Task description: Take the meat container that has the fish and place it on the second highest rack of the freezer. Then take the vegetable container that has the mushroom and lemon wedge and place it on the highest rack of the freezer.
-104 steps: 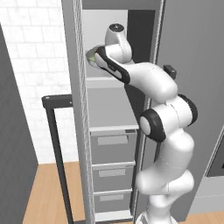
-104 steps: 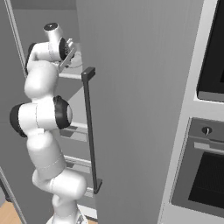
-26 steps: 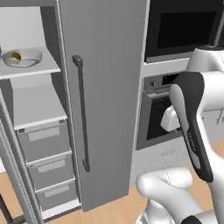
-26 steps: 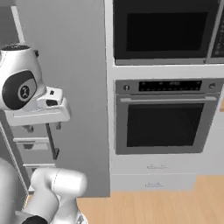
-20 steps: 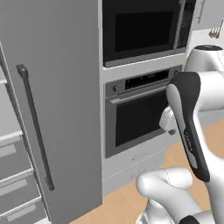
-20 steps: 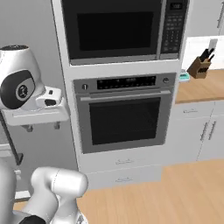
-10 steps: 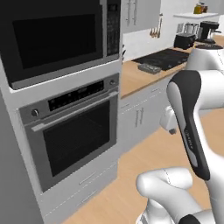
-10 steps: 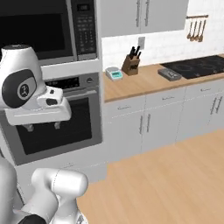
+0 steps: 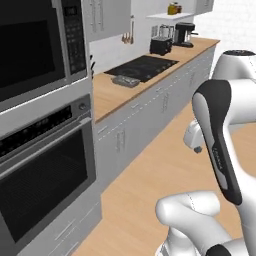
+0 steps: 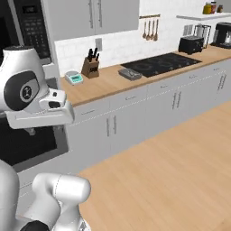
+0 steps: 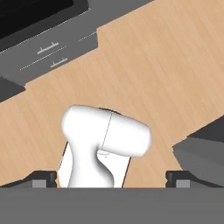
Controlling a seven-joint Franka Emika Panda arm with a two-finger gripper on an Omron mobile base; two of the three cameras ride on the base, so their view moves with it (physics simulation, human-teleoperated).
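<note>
Kitchen run observed: a wooden countertop (image 10: 113,81) extends along a white tiled wall above grey base cabinets (image 10: 149,113), with a light wood floor (image 10: 171,171) in front. Built-in oven (image 9: 45,185) with a dark glass door occupies the near left of the left base view, with a microwave (image 9: 35,45) mounted directly above it. On the countertop, from the oven end outward: a small teal-topped scale (image 10: 74,77), a knife block (image 10: 90,66) just beside it, a small grey flat item (image 10: 130,73) at the edge of the black cooktop (image 10: 160,64), then a black toaster (image 10: 190,44) and a coffee machine (image 10: 223,34) at the far end. Utensils (image 10: 150,28) hang on the wall above the cooktop; yellow jars (image 10: 208,8) stand on a high shelf.

Gripper (image 11: 111,180): fingertips (image 11: 43,179) stand well apart at the lower edge of the hand view, jaws wide, nothing between them. The hand looks down at the floor.

Freezer, both containers and their contents: location cannot be determined from these views. Arm links obstruct the right side of the left base view and the left side of the right base view.
</note>
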